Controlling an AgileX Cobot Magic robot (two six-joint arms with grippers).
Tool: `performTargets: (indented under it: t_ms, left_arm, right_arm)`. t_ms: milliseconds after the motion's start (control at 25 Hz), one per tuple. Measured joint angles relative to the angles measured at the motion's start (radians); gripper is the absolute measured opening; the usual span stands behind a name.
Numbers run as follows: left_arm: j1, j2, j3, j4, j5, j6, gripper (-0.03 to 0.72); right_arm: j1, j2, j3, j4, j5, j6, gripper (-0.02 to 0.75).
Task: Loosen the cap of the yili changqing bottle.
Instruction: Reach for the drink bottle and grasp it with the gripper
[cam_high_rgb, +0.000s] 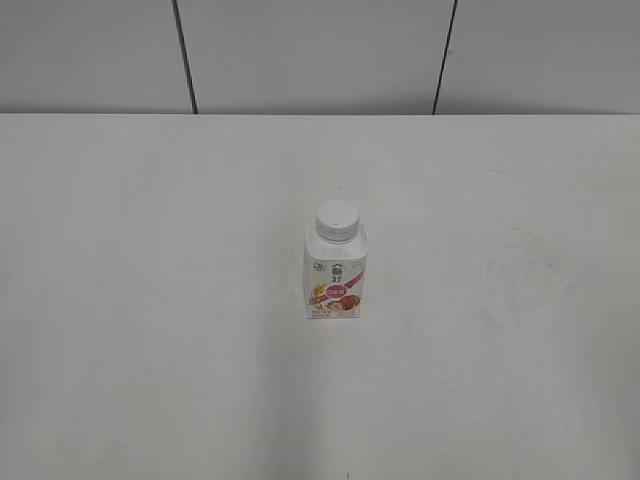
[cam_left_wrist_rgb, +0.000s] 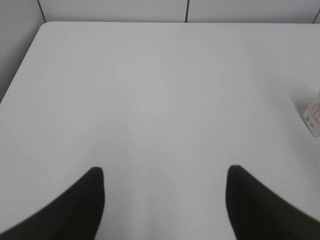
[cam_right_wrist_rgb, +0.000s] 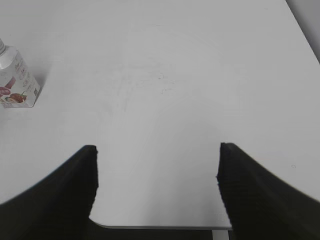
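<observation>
The yili changqing bottle (cam_high_rgb: 336, 270) stands upright near the middle of the white table, white with a pink-red label. Its white ribbed cap (cam_high_rgb: 336, 220) sits on the neck. The bottle's base shows at the right edge of the left wrist view (cam_left_wrist_rgb: 314, 116) and at the left edge of the right wrist view (cam_right_wrist_rgb: 15, 80). My left gripper (cam_left_wrist_rgb: 164, 172) is open and empty over bare table, far left of the bottle. My right gripper (cam_right_wrist_rgb: 157, 150) is open and empty near the table's front edge, far right of the bottle. Neither gripper shows in the exterior view.
The white table (cam_high_rgb: 150, 350) runs back to a grey panelled wall (cam_high_rgb: 300, 50). Its left edge and rounded far corner show in the left wrist view (cam_left_wrist_rgb: 30, 50). Its front edge shows in the right wrist view (cam_right_wrist_rgb: 160, 227).
</observation>
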Motion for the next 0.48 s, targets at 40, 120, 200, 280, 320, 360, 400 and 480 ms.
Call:
performTargets:
  t_ms: [40, 120, 200, 280, 320, 360, 400, 480]
  left_arm:
    - [0.0, 0.0, 0.0, 0.0, 0.0, 0.0, 0.47]
    - [0.0, 0.0, 0.0, 0.0, 0.0, 0.0, 0.47]
    - [0.0, 0.0, 0.0, 0.0, 0.0, 0.0, 0.47]
    - [0.0, 0.0, 0.0, 0.0, 0.0, 0.0, 0.47]
    - [0.0, 0.0, 0.0, 0.0, 0.0, 0.0, 0.47]
    - [0.0, 0.0, 0.0, 0.0, 0.0, 0.0, 0.47]
    - [0.0, 0.0, 0.0, 0.0, 0.0, 0.0, 0.47]
    - [0.0, 0.0, 0.0, 0.0, 0.0, 0.0, 0.47]
  right_arm:
    - [0.0, 0.0, 0.0, 0.0, 0.0, 0.0, 0.587]
    - [0.0, 0.0, 0.0, 0.0, 0.0, 0.0, 0.587]
    - [0.0, 0.0, 0.0, 0.0, 0.0, 0.0, 0.587]
    - [0.0, 0.0, 0.0, 0.0, 0.0, 0.0, 0.587]
    - [0.0, 0.0, 0.0, 0.0, 0.0, 0.0, 0.586]
    - [0.0, 0.0, 0.0, 0.0, 0.0, 0.0, 0.586]
    - [0.0, 0.0, 0.0, 0.0, 0.0, 0.0, 0.586]
    - [0.0, 0.0, 0.0, 0.0, 0.0, 0.0, 0.586]
